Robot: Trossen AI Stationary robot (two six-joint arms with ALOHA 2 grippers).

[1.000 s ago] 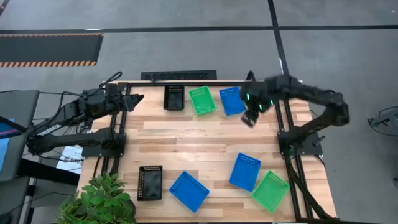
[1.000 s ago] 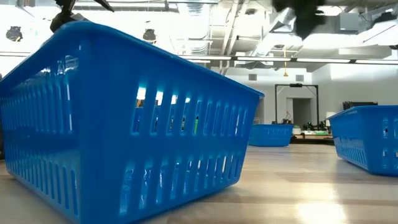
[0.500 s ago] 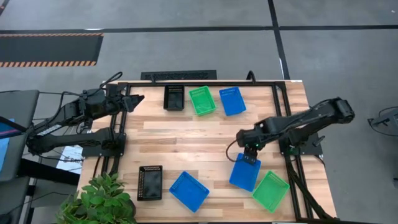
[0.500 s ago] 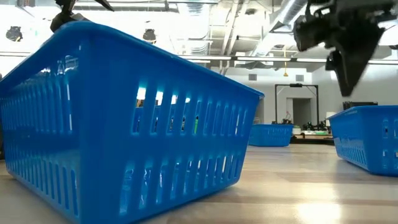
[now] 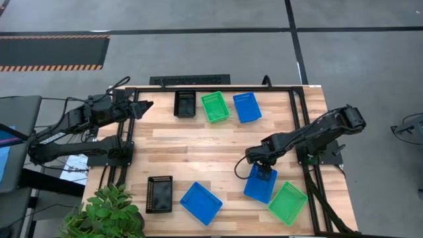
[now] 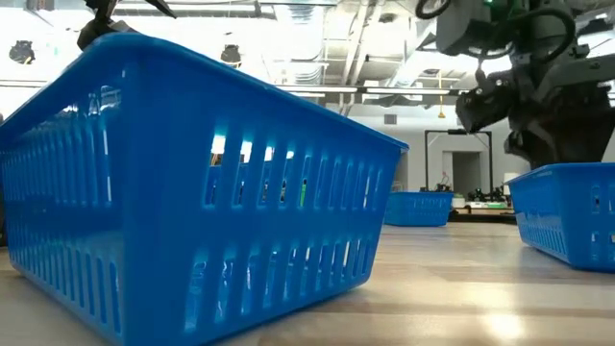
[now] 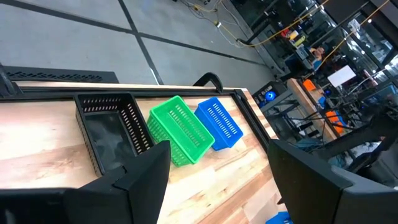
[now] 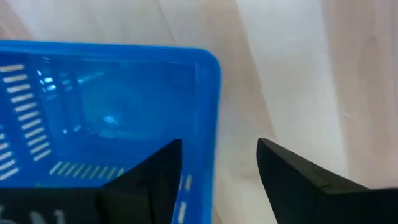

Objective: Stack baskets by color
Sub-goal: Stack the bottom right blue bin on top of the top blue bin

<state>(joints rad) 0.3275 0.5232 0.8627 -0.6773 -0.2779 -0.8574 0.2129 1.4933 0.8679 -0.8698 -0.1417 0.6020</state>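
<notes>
The open right gripper (image 5: pixel 262 173) straddles the upper rim of the blue basket (image 5: pixel 259 185) at lower right, one finger inside.

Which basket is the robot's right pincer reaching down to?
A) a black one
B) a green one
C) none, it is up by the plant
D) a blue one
D: in the high view the right pincer is over the far edge of the blue basket, and its wrist view shows open fingers straddling that basket's blue rim.
</notes>
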